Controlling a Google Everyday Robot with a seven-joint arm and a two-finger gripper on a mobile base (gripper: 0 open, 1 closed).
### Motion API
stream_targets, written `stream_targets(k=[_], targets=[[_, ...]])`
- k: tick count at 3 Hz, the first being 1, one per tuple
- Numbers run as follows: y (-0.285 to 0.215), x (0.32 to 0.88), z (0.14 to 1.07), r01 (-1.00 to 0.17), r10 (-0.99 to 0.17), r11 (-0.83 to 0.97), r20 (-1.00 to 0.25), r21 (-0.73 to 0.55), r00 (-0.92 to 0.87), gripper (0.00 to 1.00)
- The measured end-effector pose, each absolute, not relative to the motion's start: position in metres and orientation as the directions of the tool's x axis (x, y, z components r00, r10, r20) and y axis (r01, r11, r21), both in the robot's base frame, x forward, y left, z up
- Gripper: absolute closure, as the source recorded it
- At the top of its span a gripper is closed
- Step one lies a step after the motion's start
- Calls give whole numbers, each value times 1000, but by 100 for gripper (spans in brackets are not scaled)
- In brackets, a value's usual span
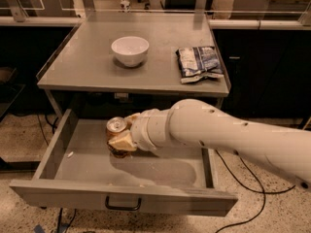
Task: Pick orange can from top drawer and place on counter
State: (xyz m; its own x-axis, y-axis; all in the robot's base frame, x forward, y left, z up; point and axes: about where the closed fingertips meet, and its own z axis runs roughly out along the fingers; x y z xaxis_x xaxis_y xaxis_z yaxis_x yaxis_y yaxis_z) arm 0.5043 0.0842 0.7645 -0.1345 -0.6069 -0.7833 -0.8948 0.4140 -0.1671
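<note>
The orange can point(115, 128) with its silver top is held in my gripper point(124, 134), whose cream fingers point(122, 141) close around its body. The can is lifted above the floor of the open top drawer point(73, 159), near the drawer's left-middle, tilted slightly. My white arm point(218, 135) reaches in from the right. The grey counter point(160, 57) lies above and behind the drawer. The drawer's black handle point(123, 205) shows on its front.
A white bowl point(129, 50) stands on the counter's left-middle. A blue-white snack bag point(199, 62) lies at the counter's right edge. Black cables point(248, 188) run on the speckled floor at the right. Dark cabinets stand on both sides.
</note>
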Motion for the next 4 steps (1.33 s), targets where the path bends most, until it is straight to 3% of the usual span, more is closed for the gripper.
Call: stream_targets(k=[2,4], targets=[[124,529,832,-909,-594,352,-804,-224,-32,100],[131,549,863,-900,-572,365,-820,-237,-16,100]])
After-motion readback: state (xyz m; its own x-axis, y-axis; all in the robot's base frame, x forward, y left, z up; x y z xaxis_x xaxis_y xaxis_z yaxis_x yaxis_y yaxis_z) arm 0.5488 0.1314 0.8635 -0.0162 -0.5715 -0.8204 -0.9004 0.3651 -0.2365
